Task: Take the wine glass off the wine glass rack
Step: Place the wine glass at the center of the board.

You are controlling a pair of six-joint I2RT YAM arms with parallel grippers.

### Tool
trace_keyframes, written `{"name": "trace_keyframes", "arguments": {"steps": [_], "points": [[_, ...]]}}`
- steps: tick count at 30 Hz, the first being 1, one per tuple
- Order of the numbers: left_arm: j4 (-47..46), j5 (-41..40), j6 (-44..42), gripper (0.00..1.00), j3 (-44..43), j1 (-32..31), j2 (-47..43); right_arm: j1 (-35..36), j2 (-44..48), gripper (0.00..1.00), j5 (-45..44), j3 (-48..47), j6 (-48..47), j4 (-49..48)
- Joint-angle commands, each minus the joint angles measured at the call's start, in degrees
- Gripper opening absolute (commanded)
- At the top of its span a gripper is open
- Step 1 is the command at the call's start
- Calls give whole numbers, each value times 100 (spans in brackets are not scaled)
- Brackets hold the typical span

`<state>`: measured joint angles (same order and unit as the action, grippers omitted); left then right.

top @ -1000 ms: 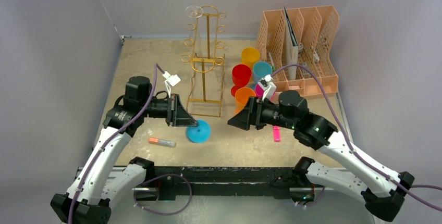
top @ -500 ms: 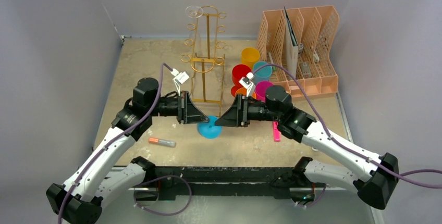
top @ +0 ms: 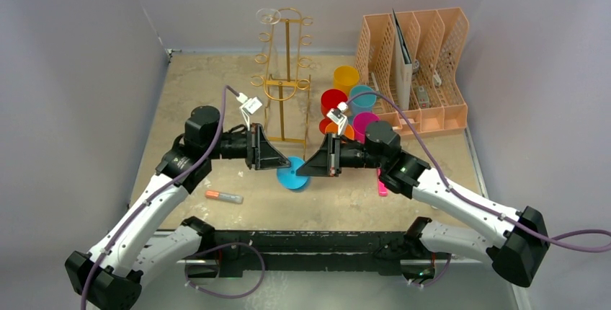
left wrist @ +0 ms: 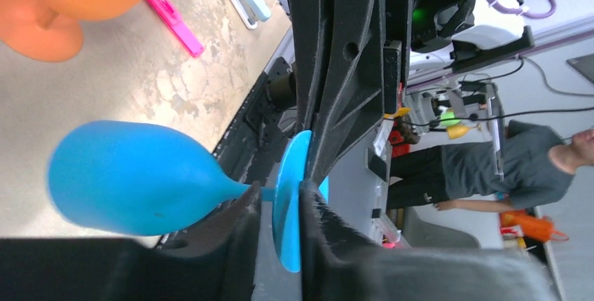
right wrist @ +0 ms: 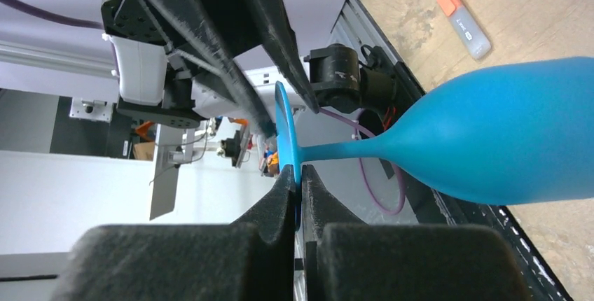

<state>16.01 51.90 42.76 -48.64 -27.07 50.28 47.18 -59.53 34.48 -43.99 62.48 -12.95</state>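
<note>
Claws meet at the blue wine glass [top: 292,177], just in front of the wine glass rack [top: 283,86].
Right claw [right wrist: 297,178] is pressed tight on the glass's foot [right wrist: 286,133]. Left claw [left wrist: 280,189] stands slightly spread either side of that foot. The glass hangs upside down above the counter [top: 216,101], clear of the rack's base.

Blue wine glass [right wrist: 504,133], foot between the fingertips: smooth, matt plastic.
Right gripper's fingers [right wrist: 175,259]: black, matt, grainy like foam.
Left gripper's fingers [right wrist: 192,38]: black plastic, ridged.
Tabletop [right wrist: 532,14] under the fingers: rough, mottled tan.
Wine glass rack [top: 287,83] beyond the fingers: shiny gold metal wire.
</note>
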Motion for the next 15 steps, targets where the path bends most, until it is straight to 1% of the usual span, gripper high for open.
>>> {"name": "trace_keyframes", "arguments": {"steps": [1,4,5,7,9,11,15], "points": [[589,-55,-469,35,-385,-22,-27,-9,135,0,-69,-70,-135,-179],[1197,92,-732,54,-487,-24,-186,-7,235,0,-140,-49,-164,-142],[1380,188,-776,59,-478,-26,-269,-11,272,0,-168,-44,-186,-95],[1582,303,-754,64,-410,-24,-438,-12,353,0,-276,21,-162,-218],[1364,421,-481,65,-272,-20,-598,-9,307,0,-333,138,14,-621],[735,422,49,64,-53,-27,-777,-12,190,0,-297,183,190,-908],[-398,67,1062,57,315,-33,-857,-8,-16,0,-137,-28,171,-1002]]}}
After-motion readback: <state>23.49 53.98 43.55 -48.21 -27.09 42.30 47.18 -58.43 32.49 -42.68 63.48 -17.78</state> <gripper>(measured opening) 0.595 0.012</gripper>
